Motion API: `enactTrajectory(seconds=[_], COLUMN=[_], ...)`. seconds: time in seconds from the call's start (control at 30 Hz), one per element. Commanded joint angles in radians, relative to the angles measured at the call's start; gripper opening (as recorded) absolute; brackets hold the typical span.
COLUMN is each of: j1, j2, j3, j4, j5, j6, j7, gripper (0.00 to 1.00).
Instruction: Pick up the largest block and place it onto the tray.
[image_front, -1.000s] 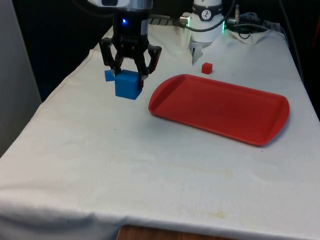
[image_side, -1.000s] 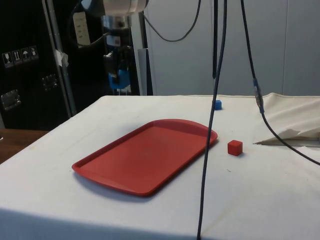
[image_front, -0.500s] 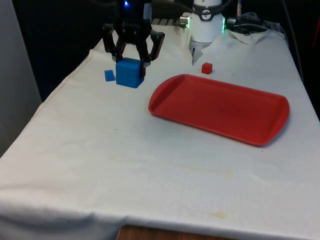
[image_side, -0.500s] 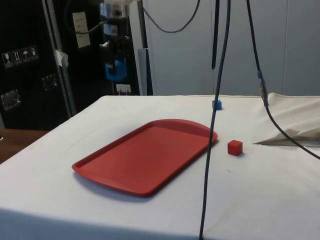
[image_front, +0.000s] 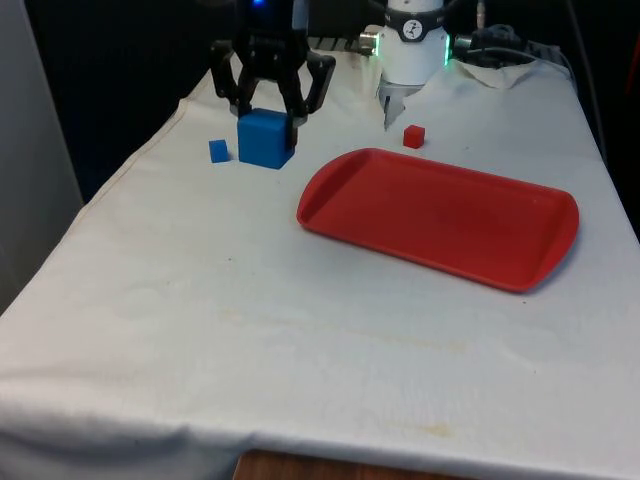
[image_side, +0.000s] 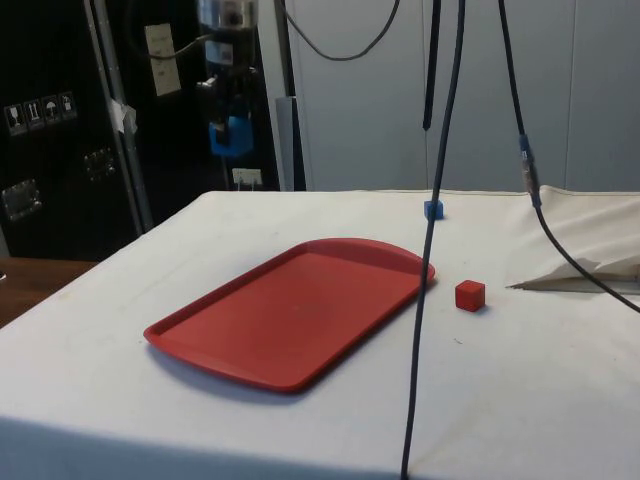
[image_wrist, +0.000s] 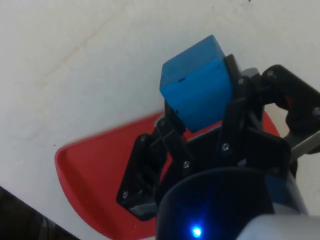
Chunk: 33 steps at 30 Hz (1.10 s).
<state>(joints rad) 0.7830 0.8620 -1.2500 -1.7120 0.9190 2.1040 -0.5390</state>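
Note:
The large blue block (image_front: 265, 139) hangs well above the table, held between the black fingers of my gripper (image_front: 268, 118), which is shut on it. From the side, the blue block (image_side: 230, 136) and gripper (image_side: 229, 122) are high over the far end of the table. In the wrist view the blue block (image_wrist: 197, 91) sits clamped between the fingers (image_wrist: 233, 107), with part of the tray (image_wrist: 95, 172) below. The red tray (image_front: 438, 215) lies flat on the cloth towards the front view's right, with nothing on it, and is seen as the red tray (image_side: 290, 308) from the side.
A small blue block (image_front: 219, 150) lies on the cloth to the front view's left of the gripper, seen as the small blue block (image_side: 433, 209) from the side. A small red block (image_front: 413, 136) sits behind the tray, near the robot's base. Black cables (image_side: 425, 240) hang down in the side view.
The gripper has risen with the large blue block and shifted slightly towards the front view's right. The small blue block, once partly hidden by it, now shows fully.

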Motion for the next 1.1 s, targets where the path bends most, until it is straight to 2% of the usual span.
enactTrajectory(seconds=[0.0,0.17,0.2,0.23,0.5,0.53,0.57,0.8,0.83,0.87,1.07], j1=[0.033,0.043,0.006,0.045,0.056,0.014,0.057,0.073,0.025,0.075,0.087], j2=[-0.022,-0.049,-0.029,-0.053,-0.077,-0.052,-0.078,-0.08,-0.053,-0.08,-0.081], j3=[-0.023,-0.027,-0.002,-0.028,-0.03,-0.002,-0.03,-0.033,-0.001,-0.033,-0.031], j4=[-0.039,-0.049,0.0,-0.051,-0.063,-0.004,-0.065,-0.073,-0.007,-0.073,-0.077], j5=[-0.01,-0.021,-0.015,-0.022,-0.022,-0.016,-0.022,-0.023,-0.016,-0.023,-0.024], j6=[0.002,-0.01,-0.023,-0.012,-0.03,-0.049,-0.031,-0.037,-0.058,-0.038,-0.041], j7=[-0.003,0.002,0.011,0.003,0.003,0.016,0.002,0.006,0.021,0.007,0.011], gripper=[0.01,0.01,0.01,0.01,0.01,0.01,0.01,0.01,0.01,0.01,0.01])
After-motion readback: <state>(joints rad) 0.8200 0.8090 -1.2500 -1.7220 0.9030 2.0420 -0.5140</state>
